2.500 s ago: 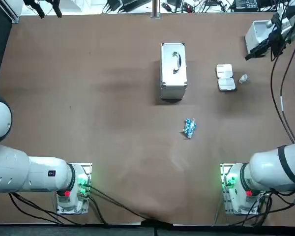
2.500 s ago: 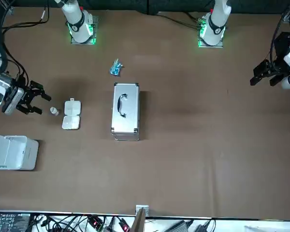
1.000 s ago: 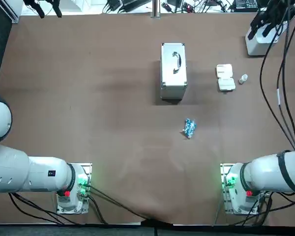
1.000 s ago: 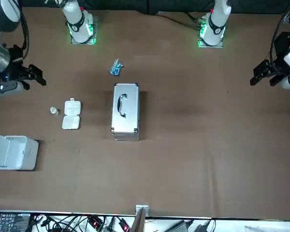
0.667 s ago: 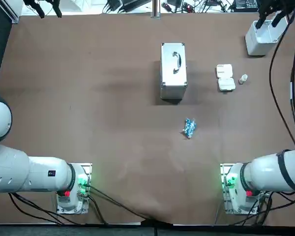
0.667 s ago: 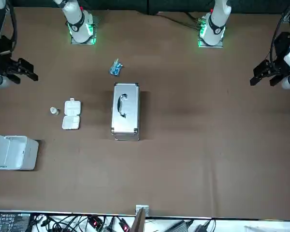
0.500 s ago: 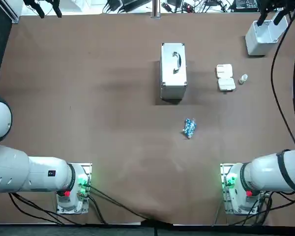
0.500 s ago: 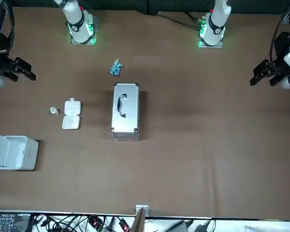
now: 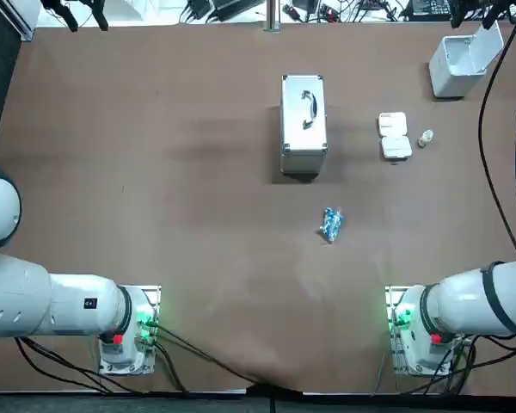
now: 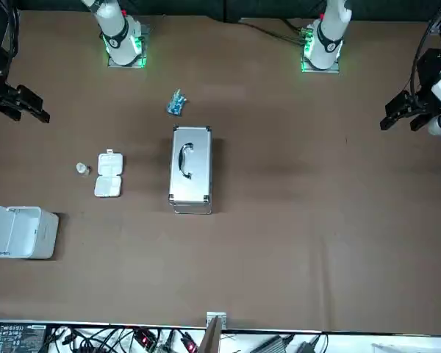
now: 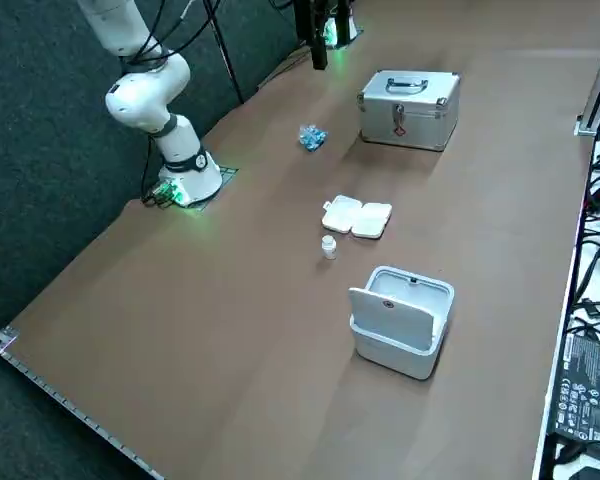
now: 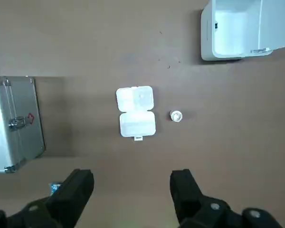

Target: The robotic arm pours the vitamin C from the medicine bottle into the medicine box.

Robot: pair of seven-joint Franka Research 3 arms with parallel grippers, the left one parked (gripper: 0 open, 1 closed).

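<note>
Right hand (image 12: 131, 176) was up high above the tabletop (image 9: 155, 172), over its right edge, with nothing in it. Fingers (image 12: 76, 187) were spread wide apart and clear of everything.

The wrist camera looked straight down on the task items. Medicine box (image 12: 136, 111) lay open and flat on the tabletop, both white halves facing up. I couldn't tell what was inside the compartments.

Medicine bottle (image 12: 175, 116) stood upright just beside the box, on the side away from the silver case, with a small gap between them and no contact. It was small and white with a round top. I couldn't tell whether the cap was on.

Both sat in the far-right part of the tabletop, well below the hand.

Other stuff:
- The silver case (image 9: 304, 125) with a handle on top was closed. It sat near the middle of the far half, to the left of the box.
- A blue packet (image 9: 330, 224) lay alone, nearer the robot than the case.
- A white bin (image 9: 460, 64) with its lid flipped up stood in the far right corner, beyond the bottle.
</note>
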